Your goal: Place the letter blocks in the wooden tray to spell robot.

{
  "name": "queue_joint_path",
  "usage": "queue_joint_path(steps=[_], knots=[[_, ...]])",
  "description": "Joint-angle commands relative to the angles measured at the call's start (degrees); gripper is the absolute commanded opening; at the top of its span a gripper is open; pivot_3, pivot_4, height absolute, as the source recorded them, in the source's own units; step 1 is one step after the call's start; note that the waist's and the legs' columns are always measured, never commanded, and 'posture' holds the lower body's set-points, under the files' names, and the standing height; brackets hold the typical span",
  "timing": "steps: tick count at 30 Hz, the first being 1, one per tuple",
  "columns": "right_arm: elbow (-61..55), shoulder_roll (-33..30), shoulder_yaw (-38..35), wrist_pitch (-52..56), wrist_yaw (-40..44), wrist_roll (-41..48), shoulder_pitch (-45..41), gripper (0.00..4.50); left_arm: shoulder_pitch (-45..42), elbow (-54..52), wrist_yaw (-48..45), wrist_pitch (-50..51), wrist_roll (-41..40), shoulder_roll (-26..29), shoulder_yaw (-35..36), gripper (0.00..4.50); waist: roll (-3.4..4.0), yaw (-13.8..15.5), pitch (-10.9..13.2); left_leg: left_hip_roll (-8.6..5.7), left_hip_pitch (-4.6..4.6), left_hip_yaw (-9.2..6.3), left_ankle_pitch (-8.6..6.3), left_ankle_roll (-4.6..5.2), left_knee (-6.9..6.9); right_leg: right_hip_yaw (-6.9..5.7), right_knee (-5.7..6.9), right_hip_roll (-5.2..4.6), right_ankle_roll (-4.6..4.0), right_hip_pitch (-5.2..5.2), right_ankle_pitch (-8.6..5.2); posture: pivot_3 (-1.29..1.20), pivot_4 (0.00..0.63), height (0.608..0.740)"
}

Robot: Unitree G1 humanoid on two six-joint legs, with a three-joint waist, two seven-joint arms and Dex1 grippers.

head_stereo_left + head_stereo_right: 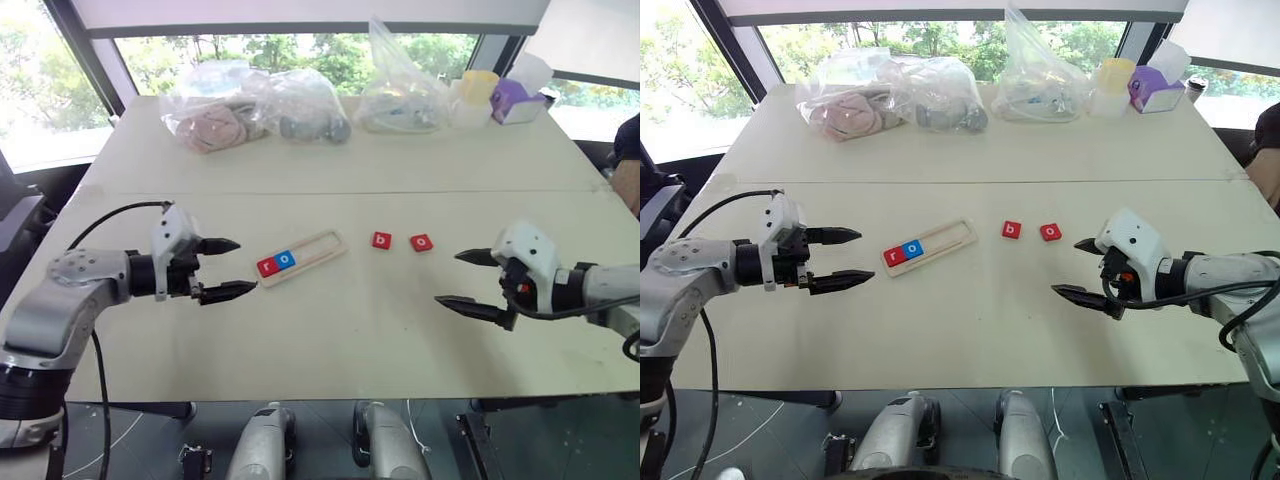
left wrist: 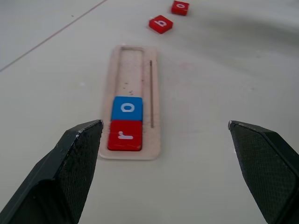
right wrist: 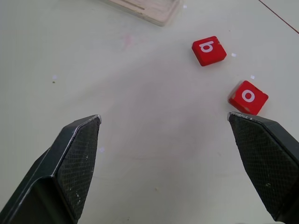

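Note:
The wooden tray (image 1: 320, 247) lies slantwise at mid-table. At its near-left end sit a red "r" block (image 1: 268, 266) and, beside it, a blue "o" block (image 1: 286, 259); the other slots are bare. To the tray's right, a red "b" block (image 1: 381, 240) and a red "o" block (image 1: 421, 242) lie loose on the table. My left gripper (image 1: 246, 266) hovers open just left of the tray, pointing at it. On the right, my right gripper (image 1: 447, 278) is open and empty, a short way from the loose red "o" block (image 3: 248, 97).
Several clear plastic bags (image 1: 250, 105) line the table's far side, with a yellow cup (image 1: 478, 85) and a purple box (image 1: 518, 100) at the far right. A person's arm (image 1: 628, 160) shows at the right edge. A seam (image 1: 400, 192) runs across the table behind the tray.

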Motion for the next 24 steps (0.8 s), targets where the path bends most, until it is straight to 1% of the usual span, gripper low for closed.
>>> queue_joint_path(steps=[1, 5, 8, 15, 20, 24], knots=[[-0.59, -0.73, -0.14, -1.48, 0.17, 0.12, -1.64, 4.47, -1.63, -1.17, -0.22, 0.07, -0.79, 0.77, 1.17, 4.5, -0.02, 0.01, 0.02, 0.01, 0.0, 0.0, 0.0, 0.0, 0.0, 0.0, 0.01, 0.01, 0.02, 0.0, -0.01, 0.0, 0.15, 0.74], [-1.1, 0.1, 0.58, -1.53, -0.76, 0.04, -1.97, 4.47, -3.04, -2.02, 0.71, 0.55, -1.33, 0.09, 1.17, 4.5, -0.04, 0.06, 0.02, 0.02, 0.0, 0.0, 0.0, 0.0, 0.05, 0.0, 0.05, 0.01, 0.06, 0.0, -0.04, 0.0, 0.15, 0.74], [-1.43, 0.75, 1.09, -1.98, -1.67, -0.12, -1.79, 4.47, -2.89, -2.64, 1.03, -0.07, -0.3, 0.47, 0.57, 4.5, -0.07, 0.02, 0.04, 0.01, 0.0, 0.03, 0.0, 0.0, 0.06, 0.01, 0.05, 0.0, -0.04, 0.01, 0.03, 0.0, 0.15, 0.74], [-1.25, 1.95, 2.23, -2.75, -3.62, -0.49, -2.33, 4.47, -3.36, -1.78, 2.51, -0.54, 1.01, -0.89, -0.69, 4.5, -0.08, 0.03, 0.04, 0.01, 0.0, 0.04, 0.01, 0.0, 0.1, 0.02, 0.08, 0.01, -0.06, 0.01, 0.05, 0.0, 0.15, 0.74], [-1.19, 2.53, 3.17, -3.32, -5.01, -0.68, -2.88, 4.47, -2.79, -1.93, 4.6, -1.82, 3.26, -2.46, -2.3, 4.5, -0.11, 0.04, 0.07, 0.01, 0.01, 0.05, 0.01, 0.0, 0.11, 0.02, 0.08, 0.01, -0.06, 0.02, 0.05, 0.0, 0.15, 0.74], [-0.25, 5.02, 5.77, -5.14, -7.35, -2.99, -3.31, 4.47, -1.8, 0.79, 6.4, -7.02, 8.42, -3.77, -4.23, 4.5, -0.12, 0.03, 0.06, 0.01, 0.03, 0.06, 0.01, 0.01, 0.12, 0.02, 0.1, 0.02, -0.06, 0.05, 0.06, 0.0, 0.15, 0.74]])
